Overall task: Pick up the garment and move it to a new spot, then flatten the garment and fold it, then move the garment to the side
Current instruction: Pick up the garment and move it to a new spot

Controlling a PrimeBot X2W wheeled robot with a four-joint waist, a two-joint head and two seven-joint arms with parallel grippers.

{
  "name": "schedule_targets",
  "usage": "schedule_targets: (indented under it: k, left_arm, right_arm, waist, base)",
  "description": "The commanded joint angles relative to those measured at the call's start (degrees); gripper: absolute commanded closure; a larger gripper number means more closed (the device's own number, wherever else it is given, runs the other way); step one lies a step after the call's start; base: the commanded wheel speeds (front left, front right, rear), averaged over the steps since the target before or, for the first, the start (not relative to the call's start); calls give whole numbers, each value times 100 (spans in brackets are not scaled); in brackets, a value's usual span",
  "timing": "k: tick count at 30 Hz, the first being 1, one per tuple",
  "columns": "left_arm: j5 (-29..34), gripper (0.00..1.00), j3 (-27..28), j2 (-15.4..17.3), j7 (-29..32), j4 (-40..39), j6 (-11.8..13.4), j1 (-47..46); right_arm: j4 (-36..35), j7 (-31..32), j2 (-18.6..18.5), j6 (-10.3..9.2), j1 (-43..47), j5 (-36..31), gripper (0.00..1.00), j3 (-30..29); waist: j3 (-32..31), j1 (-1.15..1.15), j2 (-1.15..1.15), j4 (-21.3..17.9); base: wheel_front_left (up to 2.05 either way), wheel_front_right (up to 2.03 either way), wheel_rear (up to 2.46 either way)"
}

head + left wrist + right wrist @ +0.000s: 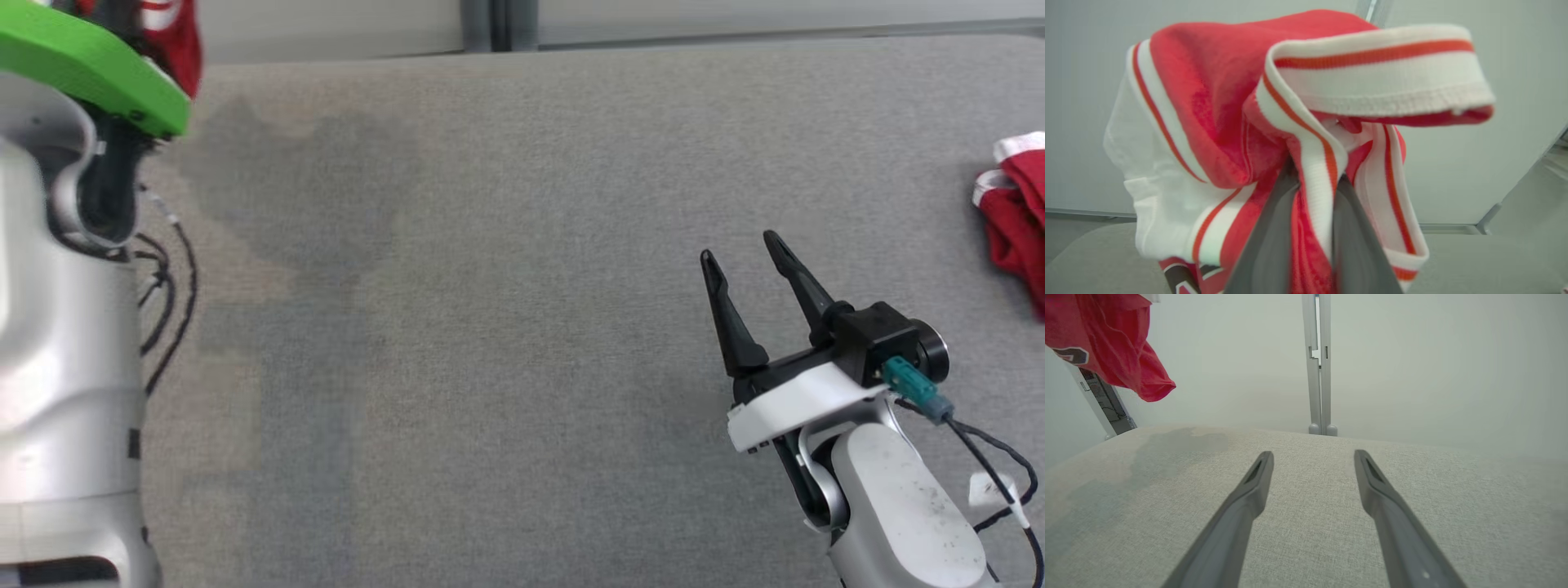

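Grey woven fabric covers the desk, with open room through its middle up to the far edge by a pale wall. At far left the left tool is clenched on the red jersey garment with white striped trim, held in the air. Near right, the right tool hangs released, well apart from a folded red-and-white cloth at the right edge.

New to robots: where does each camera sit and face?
Head view: on the head, facing down at the grey table; left arm at left, open right gripper lower right.
Left wrist view: on that wrist, looking along the left gripper, shut on the red jersey.
Right wrist view: on that wrist, along its open fingers, across the table.
Shared: the jersey, upper left in head and right wrist views.
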Motion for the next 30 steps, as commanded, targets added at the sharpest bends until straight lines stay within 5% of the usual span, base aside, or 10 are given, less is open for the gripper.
schedule_targets:
  k: [1, 6, 11, 19, 24, 25, 26, 30]
  left_arm:
    - [-112, 100, -160, -111, 84, -310, -26, 211]
    - [-243, 100, -713, -521, 257, -1400, -27, 708]
    - [-269, 100, -1251, -818, 202, -1629, -26, 1288]
    - [119, 100, -1857, -856, -243, -665, 57, 1996]
    - [373, 100, -2054, -839, -749, 311, 107, 2277]
    - [408, 68, -2087, -853, -861, 497, 112, 2284]
    - [433, 0, -2108, -868, -965, 640, 118, 2290]
    - [506, 0, -2188, -944, -1554, 1017, 195, 2283]
  right_arm:
    - [-2, -14, 13, -11, 128, 19, 0, -43]
    - [-56, -14, 19, -11, 249, -6, 0, -180]
    - [-152, -14, 81, -11, 331, 16, 0, -337]
    - [-193, -14, 208, -11, 422, 47, 0, -362]
    - [-243, -14, 241, -11, 448, 37, 0, -437]
    - [-243, -14, 240, -11, 449, 23, 0, -475]
    - [-242, -14, 238, -11, 449, 9, 0, -501]
    - [-261, -14, 164, -11, 484, -24, 0, -685]
  waist:
    - [-423, 0, 0, -590]
    - [-434, 0, 0, -1164]
    - [-346, 0, 0, -1781]
    - [-95, 0, 0, -2484]
    - [4, 0, 0, -2541]
    - [13, 0, 0, -2502]
    - [14, 0, 0, -2460]
    - [-47, 0, 0, -2158]
  base:
    - [0, 0, 0]
    - [0, 0, 0]
    - [0, 0, 0]
    - [0, 0, 0]
    - [0, 0, 0]
    - [0, 0, 0]
    - [0, 0, 0]
    - [0, 0, 0]
